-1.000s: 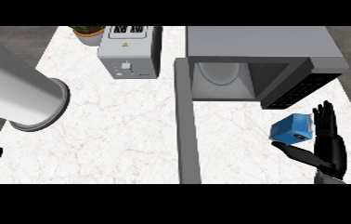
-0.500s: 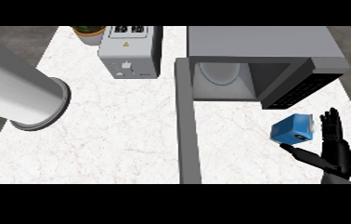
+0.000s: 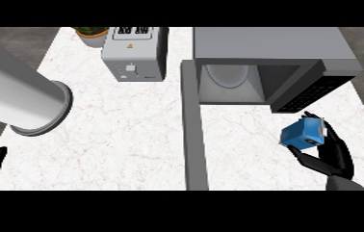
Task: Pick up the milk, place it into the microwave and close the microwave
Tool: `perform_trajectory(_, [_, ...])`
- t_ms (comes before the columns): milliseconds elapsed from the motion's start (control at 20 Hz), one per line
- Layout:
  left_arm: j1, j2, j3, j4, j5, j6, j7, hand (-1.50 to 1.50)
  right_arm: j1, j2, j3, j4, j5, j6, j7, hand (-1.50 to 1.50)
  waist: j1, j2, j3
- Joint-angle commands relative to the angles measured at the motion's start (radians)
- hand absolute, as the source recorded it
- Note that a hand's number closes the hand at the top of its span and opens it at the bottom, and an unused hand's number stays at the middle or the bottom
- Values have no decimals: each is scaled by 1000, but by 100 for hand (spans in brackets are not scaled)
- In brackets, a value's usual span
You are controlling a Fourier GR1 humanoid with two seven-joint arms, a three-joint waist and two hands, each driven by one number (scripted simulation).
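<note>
the milk (image 3: 303, 134) is a small blue carton with a pale end face, tilted, still on the counter (image 3: 128, 125) with the right robot hand (image 3: 331, 154) closing round it, just in front of the microwave (image 3: 270, 62). the microwave stands open, its door (image 3: 193, 130) swung out toward the viewer, a round plate (image 3: 227, 74) inside.

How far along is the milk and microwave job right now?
Done: the right hand has its fingers curled round the blue milk carton, still on the counter in front of the microwave. In hand: closing the grip on it. Left: setting it inside and swinging the door shut.
</note>
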Motion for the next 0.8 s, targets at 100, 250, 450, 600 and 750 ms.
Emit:
perform_trajectory(100, [14,24,43,-12,63,-10,17,-150,-20,-27,-48,-35,9,-161,-129,150,3,-2,-1])
perform_trajectory(250, [41,-6,-23,19,6,-5,-42,-150,-33,75,-31,-98,6,-277,-97,150,-2,-3,-2])
perform_trajectory(450, [-49,22,28,55,32,-1,20,-150,-7,66,-18,-135,-41,-160,-106,150,-6,-2,-2])
perform_trajectory(600, [-27,-6,34,84,-10,-33,-48,-150,5,106,28,-249,-43,-167,-33,150,-8,-3,-2])
perform_trajectory(750, [15,-1,31,16,28,-31,-5,-150,63,141,88,-292,-3,-150,-88,150,-5,-3,-2])
